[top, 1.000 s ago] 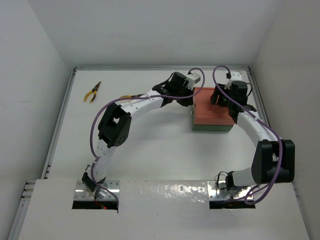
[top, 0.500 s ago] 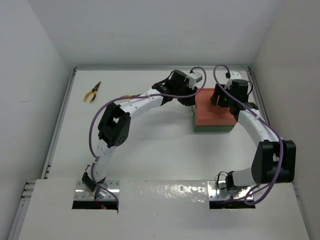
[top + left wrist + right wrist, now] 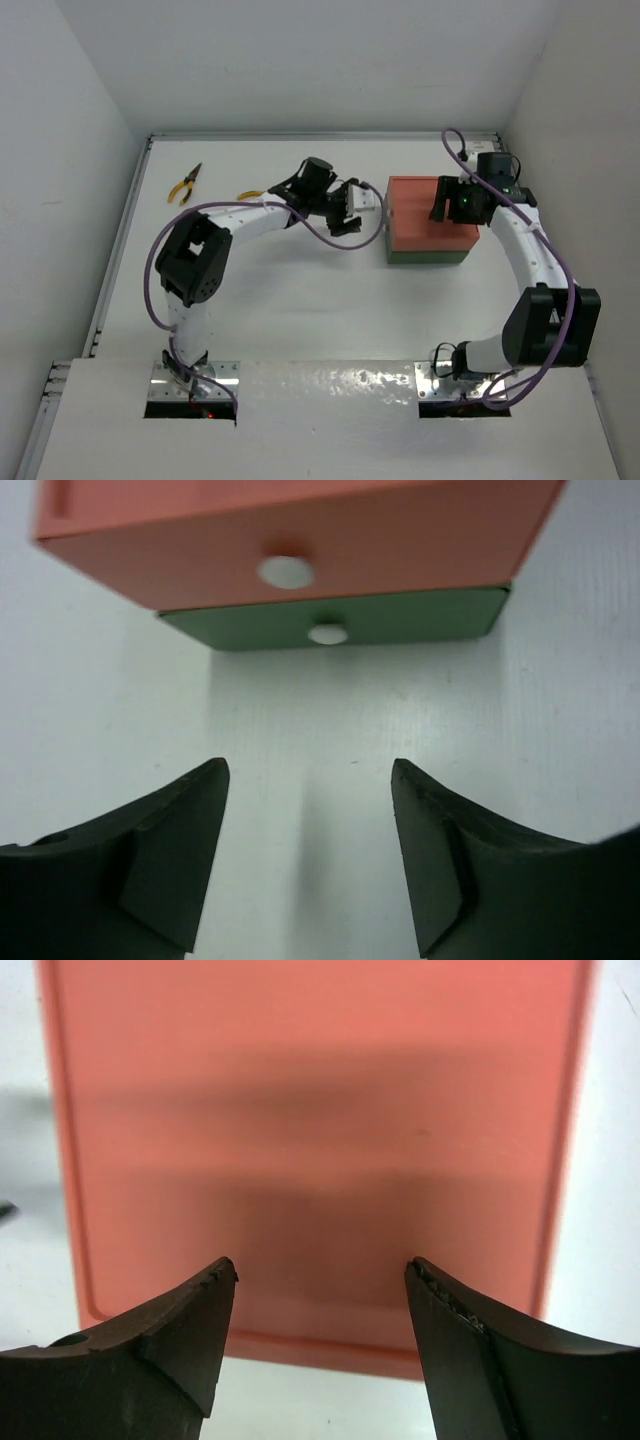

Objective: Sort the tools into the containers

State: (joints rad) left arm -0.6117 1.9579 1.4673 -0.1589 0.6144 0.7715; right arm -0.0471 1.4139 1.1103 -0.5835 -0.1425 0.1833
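The containers are one stacked box: a salmon-red tray (image 3: 420, 215) on top of a dark green tray (image 3: 428, 255). In the left wrist view both trays, salmon (image 3: 300, 530) and green (image 3: 420, 615), show an end wall with a white knob. My left gripper (image 3: 352, 212) (image 3: 310, 770) is open and empty just left of the box, not touching it. Over the salmon top's (image 3: 320, 1110) right side, my right gripper (image 3: 450, 205) (image 3: 321, 1265) stands open, holding nothing. One of the tools, yellow-handled pliers (image 3: 184, 184), lies far left. A second yellow handle (image 3: 250, 195) peeks out behind the left arm.
White walls close the table on the left, back and right. The box sits close to the right wall. Purple cables loop over both arms.
My left gripper opened and drew back to the left, away from the box's end. The right gripper opened a little and shifted toward the box's right edge.
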